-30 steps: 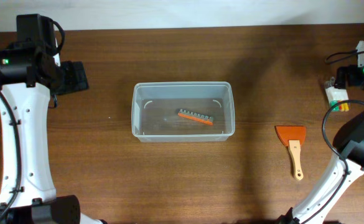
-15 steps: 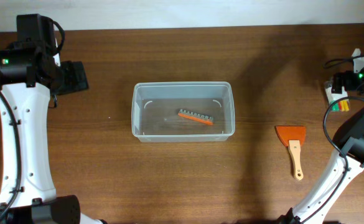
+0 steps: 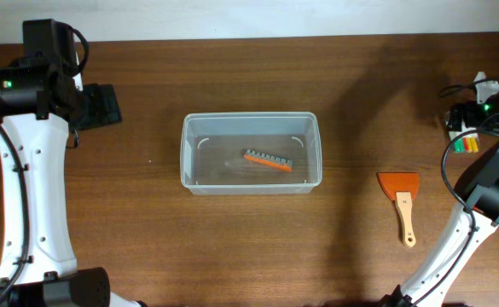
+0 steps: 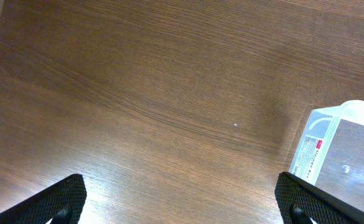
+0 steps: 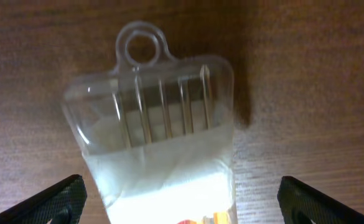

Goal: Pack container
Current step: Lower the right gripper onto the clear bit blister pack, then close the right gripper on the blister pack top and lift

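From above, the whole desk (image 3: pixel 232 247) is seen, with the container (image 3: pixel 251 153) near its middle. Only one corner of the container is caught by the left wrist camera, at the right edge, and a white label (image 4: pixel 310 155) is seen there on its wall. A clear plastic packet (image 5: pixel 157 124) with a hanging loop is shown close up only by the right wrist camera. From above it is just a small shape far to the right of the container.

The left arm (image 3: pixel 27 170) is stretched up well to the left of the container. The left fingers (image 4: pixel 63 199) are spread wide over bare wood, and nothing is held. The right arm (image 3: pixel 479 192) is bent up far to the right of the container. The right fingers (image 5: pixel 63 199) are spread wide on either side of the packet, which is not gripped.

An orange strip (image 3: pixel 268 160) of small metal bits is lying inside the container. A scraper (image 3: pixel 403 205) with an orange blade and a wooden handle is lying on the desk to the right of the container.
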You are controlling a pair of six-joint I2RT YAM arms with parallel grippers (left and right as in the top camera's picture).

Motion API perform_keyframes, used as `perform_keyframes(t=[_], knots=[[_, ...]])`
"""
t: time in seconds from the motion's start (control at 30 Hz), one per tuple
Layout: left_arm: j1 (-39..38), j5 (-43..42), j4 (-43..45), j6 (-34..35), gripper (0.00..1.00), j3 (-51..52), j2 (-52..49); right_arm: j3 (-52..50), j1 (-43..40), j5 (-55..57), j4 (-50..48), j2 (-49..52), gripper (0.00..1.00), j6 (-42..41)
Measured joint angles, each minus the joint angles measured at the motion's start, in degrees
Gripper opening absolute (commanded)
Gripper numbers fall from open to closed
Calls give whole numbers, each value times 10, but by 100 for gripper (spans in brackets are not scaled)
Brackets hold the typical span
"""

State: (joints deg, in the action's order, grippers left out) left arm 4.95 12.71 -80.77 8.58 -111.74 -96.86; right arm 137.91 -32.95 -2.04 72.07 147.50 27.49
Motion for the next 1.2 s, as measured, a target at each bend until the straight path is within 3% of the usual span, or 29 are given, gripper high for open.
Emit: perform_keyframes(t=[1.2], knots=[[0, 0, 0, 0, 99, 0, 0, -21, 2, -17, -23, 1, 99, 32]])
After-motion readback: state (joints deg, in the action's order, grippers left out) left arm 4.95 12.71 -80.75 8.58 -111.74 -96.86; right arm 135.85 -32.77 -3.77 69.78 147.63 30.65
